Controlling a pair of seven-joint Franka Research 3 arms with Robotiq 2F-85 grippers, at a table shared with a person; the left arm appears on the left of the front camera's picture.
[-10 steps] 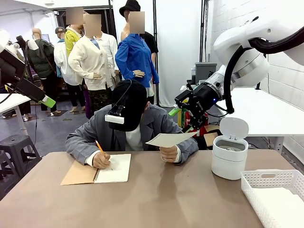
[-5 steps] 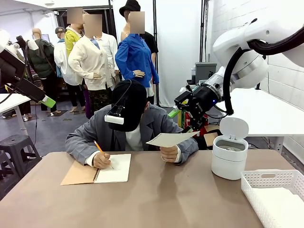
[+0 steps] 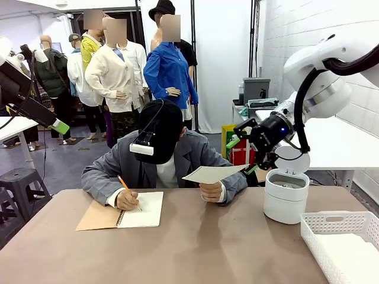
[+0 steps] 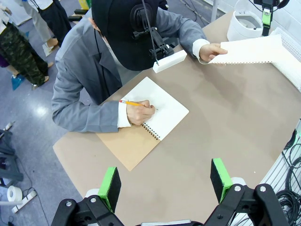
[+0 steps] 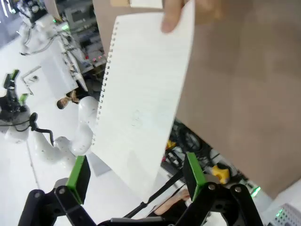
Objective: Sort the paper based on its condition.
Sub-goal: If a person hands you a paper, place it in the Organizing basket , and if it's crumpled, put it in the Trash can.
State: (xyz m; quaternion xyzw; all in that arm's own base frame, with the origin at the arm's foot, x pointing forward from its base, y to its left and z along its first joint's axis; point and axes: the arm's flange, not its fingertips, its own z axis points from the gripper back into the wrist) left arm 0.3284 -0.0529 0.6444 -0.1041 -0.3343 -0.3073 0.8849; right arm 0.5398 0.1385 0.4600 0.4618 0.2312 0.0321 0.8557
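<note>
The person across the table holds up a flat white sheet of paper (image 3: pixel 210 173) (image 4: pixel 249 49) in one hand (image 3: pixel 210 190). My right gripper (image 3: pixel 243 155) hovers open just right of the sheet's far end. In the right wrist view the paper (image 5: pixel 143 103) hangs from the person's fingers, and its lower edge reaches down between my open green pads (image 5: pixel 79 178) without touching them; the right gripper (image 5: pixel 136 178) holds nothing. My left gripper (image 4: pixel 165 183) is open and empty, high above the table's near edge.
The person's other hand writes with a pencil in a brown-covered spiral notebook (image 3: pixel 121 211) (image 4: pixel 150 120). At the right stand a white lidded bin (image 3: pixel 286 195), its lid up, and a white basket (image 3: pixel 343 242). The brown table (image 3: pixel 195 248) is bare in the middle.
My right arm has swung to the right and slightly down, so the gripper now sits closer to the bin. The paper and the person's hands have stayed put.
</note>
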